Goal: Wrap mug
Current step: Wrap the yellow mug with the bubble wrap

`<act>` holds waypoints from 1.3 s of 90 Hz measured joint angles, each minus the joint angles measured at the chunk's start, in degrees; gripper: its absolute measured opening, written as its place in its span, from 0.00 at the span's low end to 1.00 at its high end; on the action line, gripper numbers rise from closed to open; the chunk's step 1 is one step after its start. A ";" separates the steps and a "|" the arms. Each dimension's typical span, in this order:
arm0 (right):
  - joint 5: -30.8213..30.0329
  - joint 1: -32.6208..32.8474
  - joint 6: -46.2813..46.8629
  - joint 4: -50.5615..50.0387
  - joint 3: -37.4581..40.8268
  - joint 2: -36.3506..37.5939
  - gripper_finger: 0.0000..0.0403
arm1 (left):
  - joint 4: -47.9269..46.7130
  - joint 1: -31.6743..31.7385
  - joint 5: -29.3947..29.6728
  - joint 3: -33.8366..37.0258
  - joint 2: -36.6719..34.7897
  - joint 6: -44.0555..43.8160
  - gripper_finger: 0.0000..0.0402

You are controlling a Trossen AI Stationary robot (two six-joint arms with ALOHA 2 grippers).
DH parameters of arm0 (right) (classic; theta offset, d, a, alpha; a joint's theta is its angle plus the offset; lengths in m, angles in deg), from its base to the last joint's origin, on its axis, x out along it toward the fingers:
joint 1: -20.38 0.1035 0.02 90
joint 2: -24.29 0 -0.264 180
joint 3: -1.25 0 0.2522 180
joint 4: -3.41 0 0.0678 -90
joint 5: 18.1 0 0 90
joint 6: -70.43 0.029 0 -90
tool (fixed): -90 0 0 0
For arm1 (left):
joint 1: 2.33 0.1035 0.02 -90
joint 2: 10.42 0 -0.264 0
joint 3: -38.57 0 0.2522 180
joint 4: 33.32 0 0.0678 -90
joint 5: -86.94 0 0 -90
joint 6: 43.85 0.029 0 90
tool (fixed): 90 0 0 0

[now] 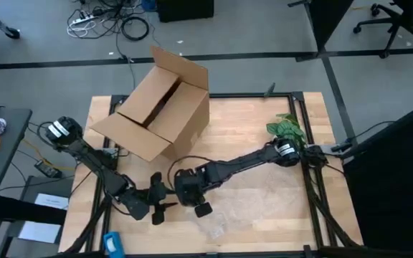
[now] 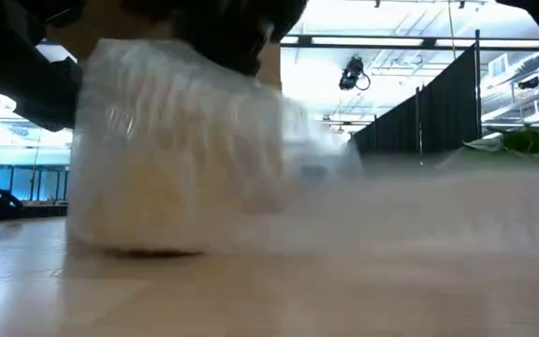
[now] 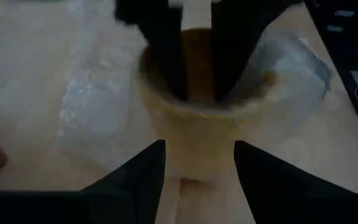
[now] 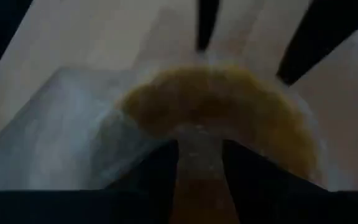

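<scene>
One mug (image 3: 197,118) swathed in one clear plastic sheet (image 3: 95,106) near the table's front, right gripper (image 3: 194,93) reaching into its mouth, left gripper (image 3: 199,163) released beside it, one cardboard box (image 1: 160,107) far left

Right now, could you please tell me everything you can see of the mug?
The mug is small, yellow-orange and glossy, standing upright with its mouth open, near the front of the wooden table. Crinkly clear plastic sheet is drawn up around its wall, so in the low view it shows only as a pale wrapped lump. The right claw reaches down into its mouth, with sheet over the rim there. The left claw sits open just beside the wall. No handle is visible.
</scene>
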 joint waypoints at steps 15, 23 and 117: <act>2.23 -0.26 0.24 4.29 1.72 0.11 0.28 | 0.28 1.11 0.46 0.00 0.64 0.18 0.44; 2.03 0.06 -0.10 4.09 0.83 0.22 0.28 | 0.50 1.37 -0.13 0.00 1.63 0.09 0.44; 3.40 0.51 -2.58 -3.52 -2.56 0.58 0.00 | 1.58 1.70 -0.28 0.00 2.27 0.07 0.44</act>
